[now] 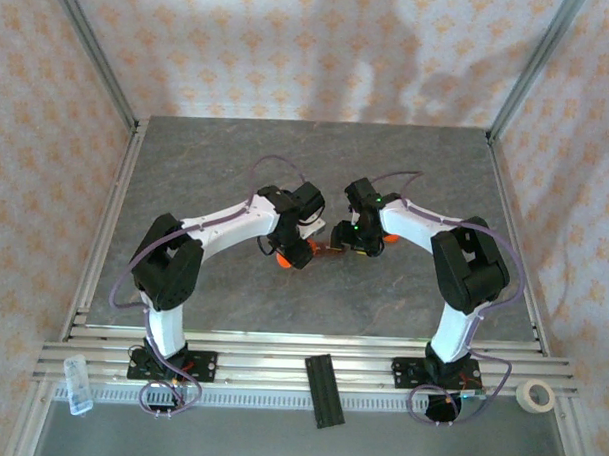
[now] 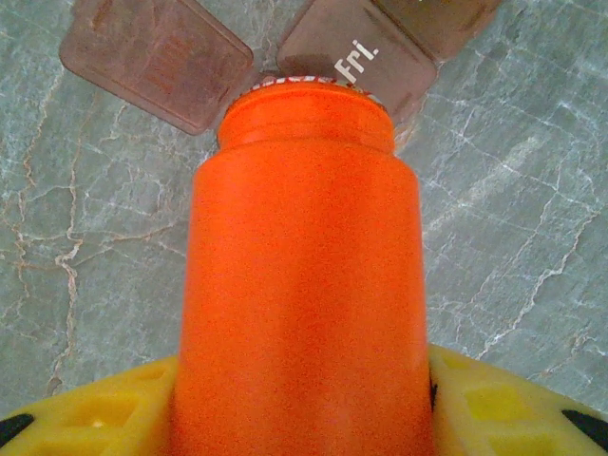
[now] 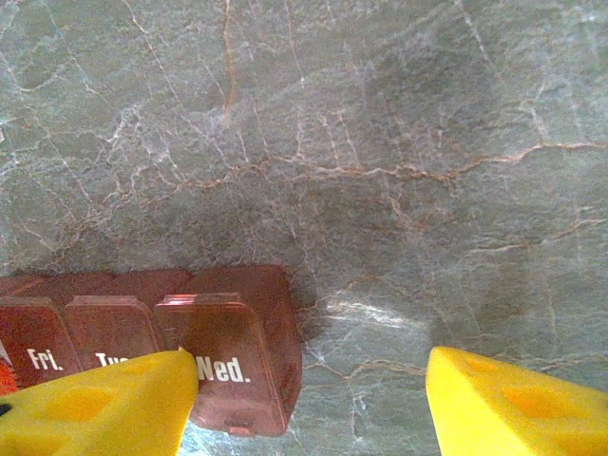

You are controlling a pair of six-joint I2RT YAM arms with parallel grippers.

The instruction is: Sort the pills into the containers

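Observation:
My left gripper (image 2: 304, 404) is shut on an orange pill bottle (image 2: 304, 285), its yellow fingers (image 2: 503, 404) pressing both sides. The bottle's mouth points down at the containers, a dark reddish-brown pill organizer whose open lid is beside the shut one that reads "Fri." What the bottle holds is hidden. In the top view the bottle (image 1: 287, 255) sits just left of the organizer (image 1: 330, 251) at the table's middle. My right gripper (image 3: 309, 399) is open above the organizer's end compartment (image 3: 237, 342), marked "Wed.", with its left finger (image 3: 104, 404) over the lids and nothing between the fingers.
A black ribbed bar (image 1: 324, 389) lies across the front rails between the arm bases. A clear plastic vial (image 1: 77, 383) rests at the front left and a tape roll (image 1: 536, 395) at the front right. Metal frame posts border the grey marbled table (image 1: 237, 156).

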